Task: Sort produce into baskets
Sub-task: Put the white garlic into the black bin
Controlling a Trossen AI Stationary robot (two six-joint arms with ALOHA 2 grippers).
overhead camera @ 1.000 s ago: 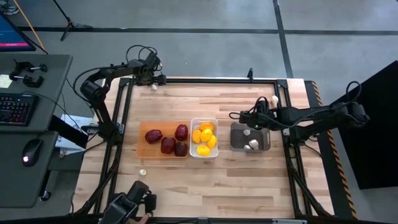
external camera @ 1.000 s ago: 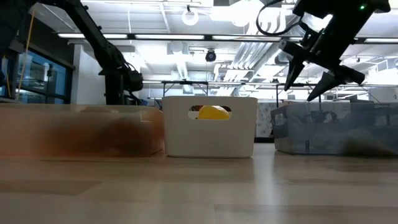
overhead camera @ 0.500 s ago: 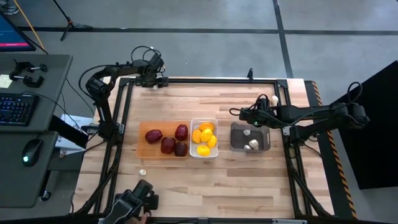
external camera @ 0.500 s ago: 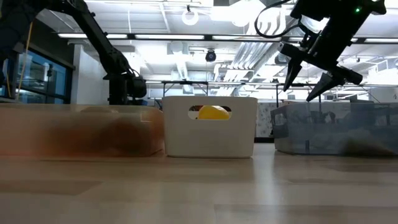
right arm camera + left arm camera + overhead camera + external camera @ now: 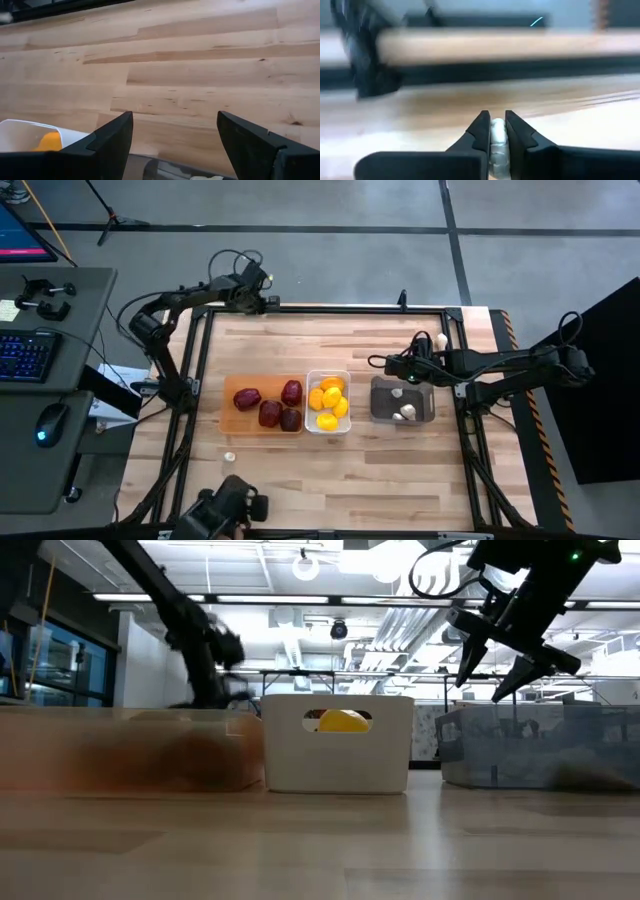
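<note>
Gripping a white bulb (image 5: 498,142) at its middle, my left tool (image 5: 494,131) is lifting it at the table's (image 5: 400,460) far left corner; it is probably light, firm, papery and rounded, so it could slip. My right tool (image 5: 172,135) is hanging open over the grey bin (image 5: 385,406), right of centre.

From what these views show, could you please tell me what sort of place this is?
Probably a robotics lab or workshop: a butcher-block table inside a metal frame, an operator desk with a keyboard and mouse beside it, and exposed ceiling ducts behind.
</note>
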